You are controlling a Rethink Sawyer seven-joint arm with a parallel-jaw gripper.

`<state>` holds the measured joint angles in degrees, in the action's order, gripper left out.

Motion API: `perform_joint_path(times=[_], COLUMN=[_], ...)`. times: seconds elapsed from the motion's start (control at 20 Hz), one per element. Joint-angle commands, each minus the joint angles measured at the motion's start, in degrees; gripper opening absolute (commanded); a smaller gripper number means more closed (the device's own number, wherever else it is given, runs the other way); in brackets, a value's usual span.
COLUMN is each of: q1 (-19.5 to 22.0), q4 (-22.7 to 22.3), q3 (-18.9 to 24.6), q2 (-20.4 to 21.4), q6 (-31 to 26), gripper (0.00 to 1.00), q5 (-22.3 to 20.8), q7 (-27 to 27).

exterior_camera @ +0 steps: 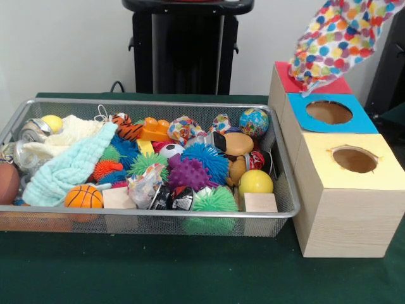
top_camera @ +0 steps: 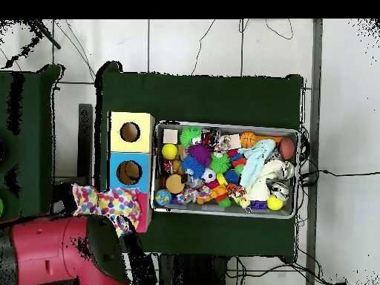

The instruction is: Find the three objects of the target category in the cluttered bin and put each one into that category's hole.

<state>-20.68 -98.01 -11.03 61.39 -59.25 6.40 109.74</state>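
Note:
A dotted cloth (exterior_camera: 335,38) hangs in the air over the red-topped box (exterior_camera: 285,79), its lower tip near that box's top. It comes down from the top edge, where my gripper holds it out of sight. In the overhead view the cloth (top_camera: 111,204) covers the red box next to my red arm (top_camera: 52,252). Two more dotted cloths (exterior_camera: 183,128) (exterior_camera: 221,121) lie bunched at the far side of the wire bin (exterior_camera: 158,214). The yellow-topped box's hole (exterior_camera: 354,159) is the nearest one, and open.
The blue-topped box's hole (exterior_camera: 329,112) lies between the red and yellow boxes. The bin holds a mint-green towel (exterior_camera: 69,168), a cream knitted cloth (exterior_camera: 69,130), spiky balls, a small basketball (exterior_camera: 83,196), a yellow ball (exterior_camera: 255,182), wooden blocks and a globe ball (exterior_camera: 254,121).

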Motion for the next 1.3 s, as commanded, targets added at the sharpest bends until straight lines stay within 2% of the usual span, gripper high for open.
perform_joint_path(times=[0.05, 0.25, 0.45, 0.75, 1.0, 1.25, 1.3], q1=[2.5, 3.1, 3.4, 3.3, 4.3, 5.4, 5.6], q4=[4.6, 5.0, 6.0, 9.0, 14.4, 20.8, 22.2], q3=[2.4, 3.5, 4.1, 3.7, 3.8, 4.5, 4.4], q2=[-4.9, -9.4, -11.2, -11.8, -11.8, -12.5, -12.9], q6=[3.4, 11.7, 14.2, 13.3, 8.4, 6.7, 4.2], gripper=[0.00, 0.00, 0.00, 0.00, 0.00, 0.00, 0.00], q5=[2.3, 3.7, 5.4, 6.9, 6.7, 5.4, 5.2], q7=[14.3, 14.4, 13.7, 13.3, 10.8, 7.8, 7.9])
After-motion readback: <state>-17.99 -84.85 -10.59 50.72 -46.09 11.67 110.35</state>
